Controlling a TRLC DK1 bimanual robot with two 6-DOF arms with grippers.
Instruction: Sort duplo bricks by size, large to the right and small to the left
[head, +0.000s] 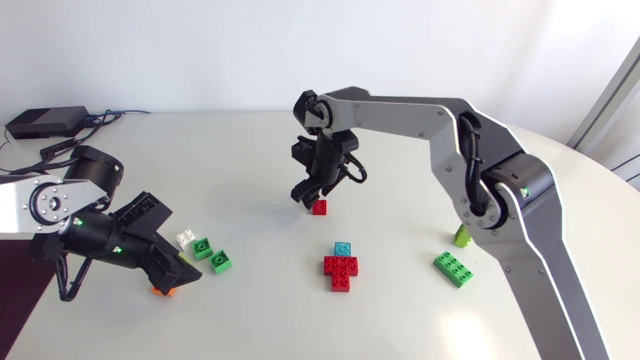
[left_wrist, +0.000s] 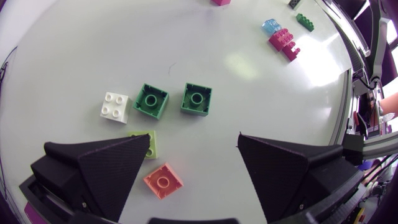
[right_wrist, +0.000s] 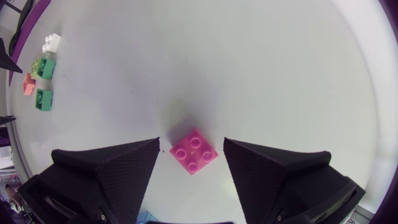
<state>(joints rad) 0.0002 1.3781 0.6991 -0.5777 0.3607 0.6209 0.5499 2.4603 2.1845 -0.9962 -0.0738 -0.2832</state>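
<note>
Red small brick (head: 319, 207) lies on the white table (head: 250, 160) between the released fingers of the right pincer (head: 312, 194), clear of both. Left pincer (head: 180, 278), likewise released, hovers over an orange brick (head: 158, 291) at the table's 8 o'clock; 2 green bricks (head: 203, 246) and 1 white brick (head: 185, 238) sit at its 1 o'clock.
</note>
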